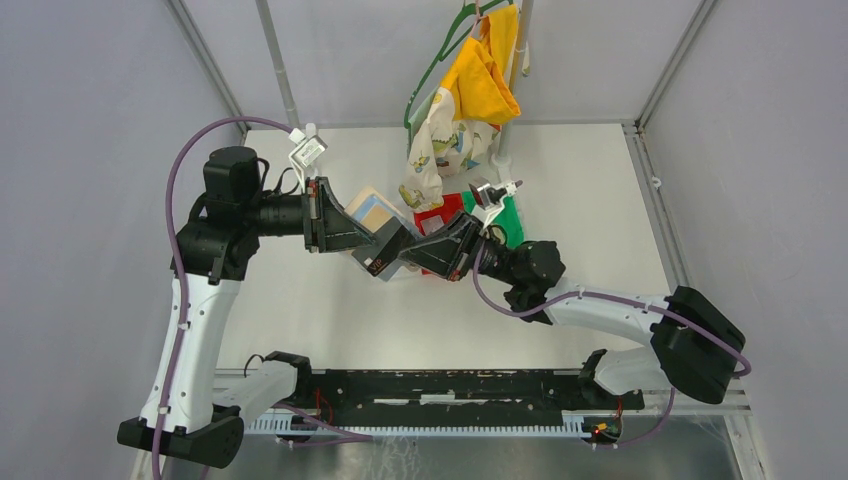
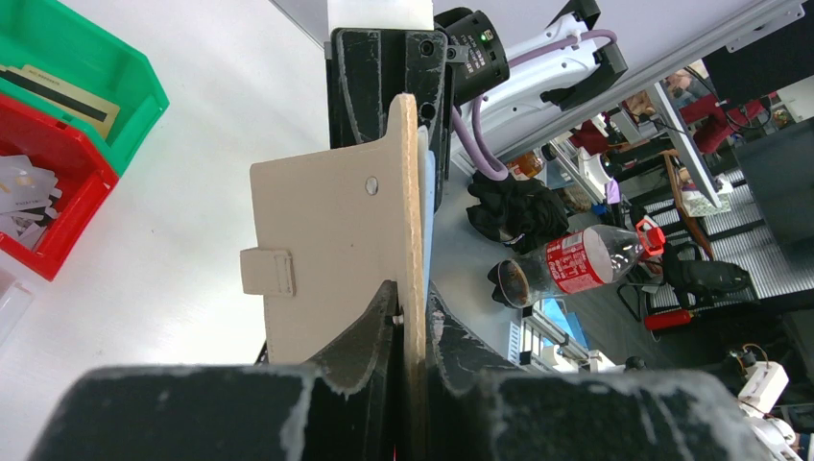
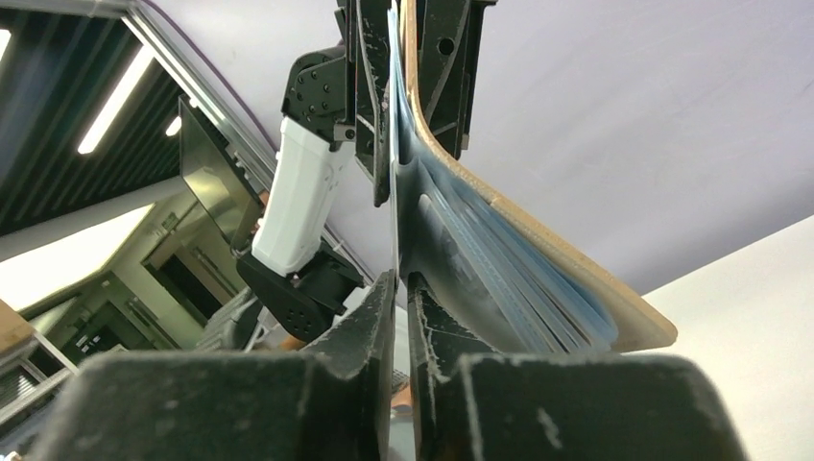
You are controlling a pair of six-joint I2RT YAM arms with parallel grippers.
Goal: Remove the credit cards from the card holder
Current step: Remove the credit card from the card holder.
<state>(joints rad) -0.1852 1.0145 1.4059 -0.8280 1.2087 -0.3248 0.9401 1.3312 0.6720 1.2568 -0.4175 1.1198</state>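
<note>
Tan card holder [image 2: 326, 250] aloft, edge-up, sleeves [image 3: 518, 279] fanned

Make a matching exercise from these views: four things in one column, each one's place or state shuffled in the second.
Things:
1. card holder
2. green bin
3. red bin
4. yellow cloth

Place or state:
a. holds small white pieces
b. hangs above the table's far edge
c. clamped by the left gripper
d. holds a flat tan item

Pairs: 1-c, 2-d, 3-a, 4-b

Card holder [image 2: 326, 240] bottom behind fingers [image 2: 357, 341]
</note>
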